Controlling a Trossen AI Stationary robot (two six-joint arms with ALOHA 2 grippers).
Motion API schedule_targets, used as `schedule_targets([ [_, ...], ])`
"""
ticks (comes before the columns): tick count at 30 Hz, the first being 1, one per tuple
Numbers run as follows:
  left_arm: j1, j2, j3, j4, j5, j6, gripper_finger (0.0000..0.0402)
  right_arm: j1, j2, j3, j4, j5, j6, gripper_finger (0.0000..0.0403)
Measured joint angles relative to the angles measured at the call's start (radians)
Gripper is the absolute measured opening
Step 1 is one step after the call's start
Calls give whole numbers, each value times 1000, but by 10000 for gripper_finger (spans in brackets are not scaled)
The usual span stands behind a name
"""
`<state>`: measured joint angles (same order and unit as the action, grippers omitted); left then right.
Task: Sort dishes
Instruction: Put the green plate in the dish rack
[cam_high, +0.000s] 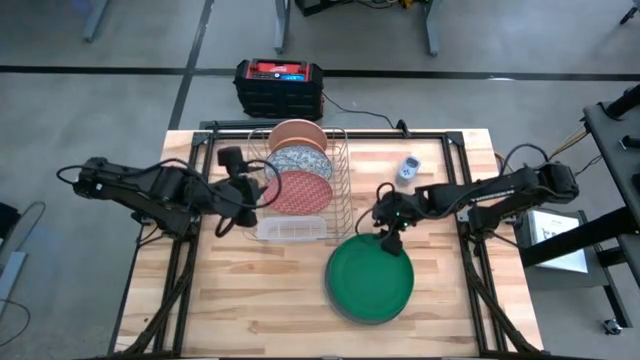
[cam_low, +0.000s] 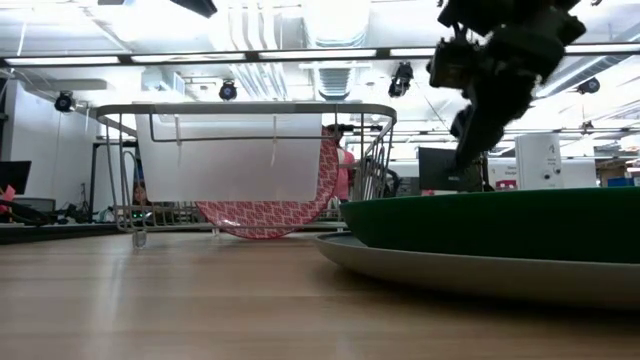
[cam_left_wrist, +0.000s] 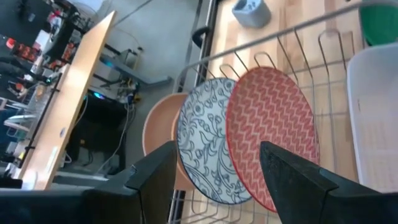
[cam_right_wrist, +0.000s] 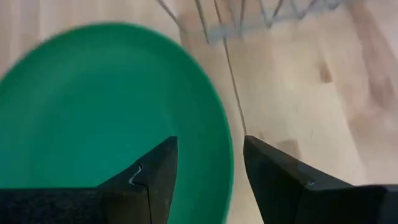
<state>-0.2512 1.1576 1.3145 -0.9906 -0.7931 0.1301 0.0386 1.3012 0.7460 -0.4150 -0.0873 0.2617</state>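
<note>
The grey plate (cam_low: 470, 268) shows only as a rim under the green plate (cam_low: 500, 225), both cut off at the low view's right edge.

Wooden surface (cam_high: 220, 300): items resting directly on it.
Wire rack (cam_high: 340, 190) with clear tray (cam_high: 290, 229) toward the back; grey plate (cam_low: 470, 275) beneath the green plate (cam_high: 371, 279) at front right; small grey-blue gadget (cam_high: 408, 170) behind.

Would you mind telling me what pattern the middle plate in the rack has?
The middle plate is white with a dark floral, leafy pattern; the left wrist view shows it best.
</note>
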Motion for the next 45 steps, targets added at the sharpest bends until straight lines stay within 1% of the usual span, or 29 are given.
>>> schedule_targets([
  [8,0,-7,-71,9,-1,-18,219,22,75,-32,-2,61,35,176],
  [14,0,-12,-98,11,-8,-50,219,22,146,-34,0,63,31,169],
  [18,0,-12,-98,12,-9,-72,219,22,172,-34,0,63,16,160],
  [21,0,-12,-98,12,-9,-73,219,22,176,-34,1,63,-4,144],
  [24,0,-12,-98,14,-9,-73,219,22,176,-34,1,63,-18,121],
  [33,0,-12,-98,23,-9,-73,219,22,174,-34,5,58,-51,16],
  [34,0,-12,-98,24,-10,-73,219,22,173,-34,7,57,-52,10],
  [40,0,-12,-98,26,-10,-73,219,22,160,-34,1,57,-54,8],
  [45,0,-12,-98,26,-10,-73,219,22,110,-34,-1,59,-56,3],
])
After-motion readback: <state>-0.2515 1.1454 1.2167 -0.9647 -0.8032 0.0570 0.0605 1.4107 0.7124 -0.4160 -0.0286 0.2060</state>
